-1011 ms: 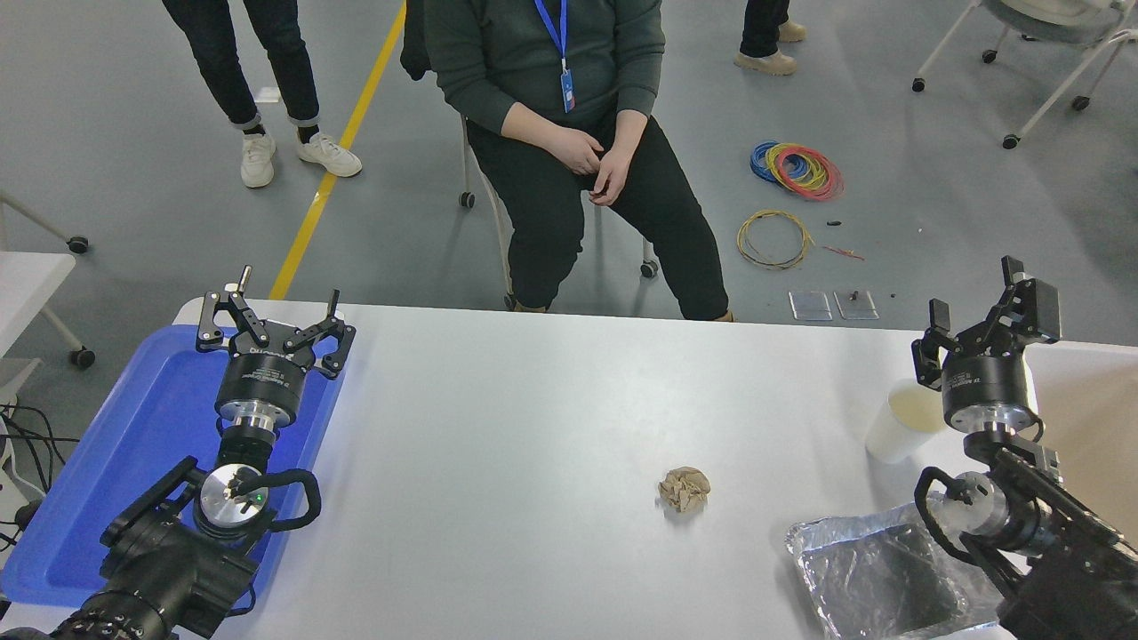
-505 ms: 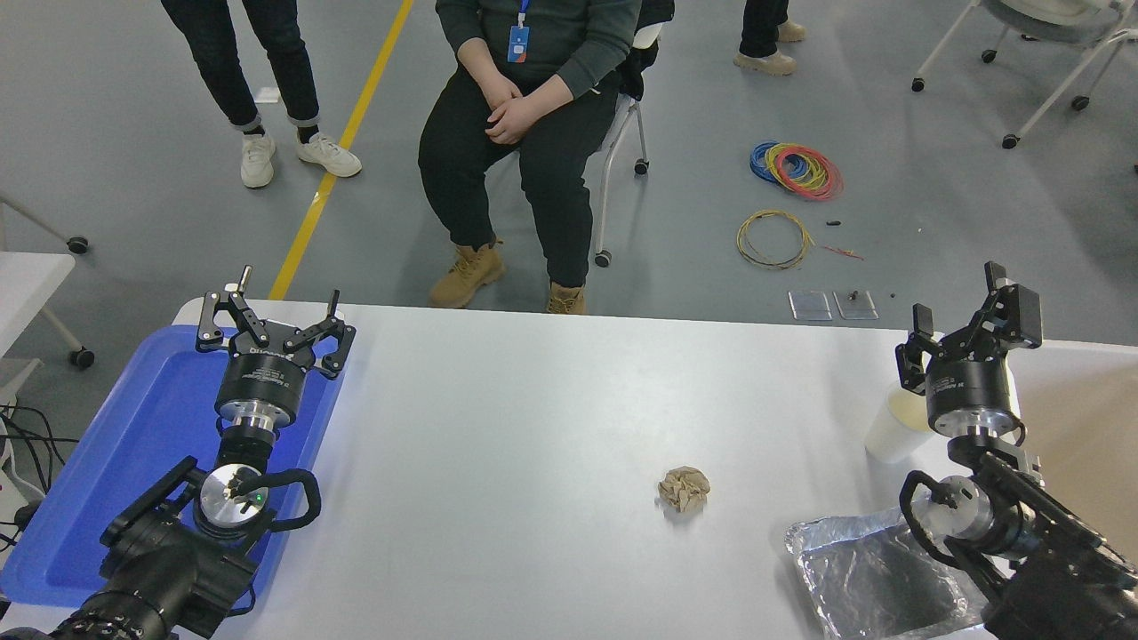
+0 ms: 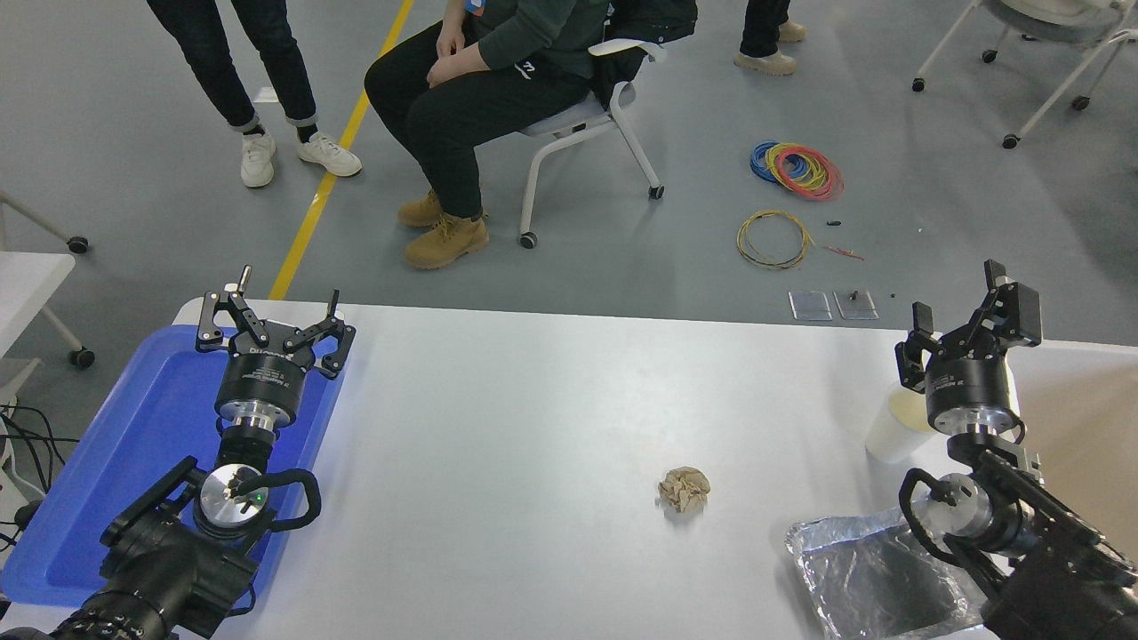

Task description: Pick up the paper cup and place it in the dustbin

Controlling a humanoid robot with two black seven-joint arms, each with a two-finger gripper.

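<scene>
One paper cup (image 3: 892, 425) beside wide-spread right gripper (image 3: 967, 316), one dustbin, L gripper (image 3: 274, 313) spread too.

Count of things on the table (image 3: 533, 418)

One paper cup (image 3: 892, 428), one brown paper ball (image 3: 684, 489), one foil tray (image 3: 876, 578), one blue tray (image 3: 142, 427), two grippers.

Black arms, silver wrist discs, looped black cables, linkage jaws.

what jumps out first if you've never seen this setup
Two black arms flank a white table: the left claw hangs open over a blue tray, the right claw open above a white paper cup at the right edge. A crumpled brown paper ball sits mid-table.
</scene>
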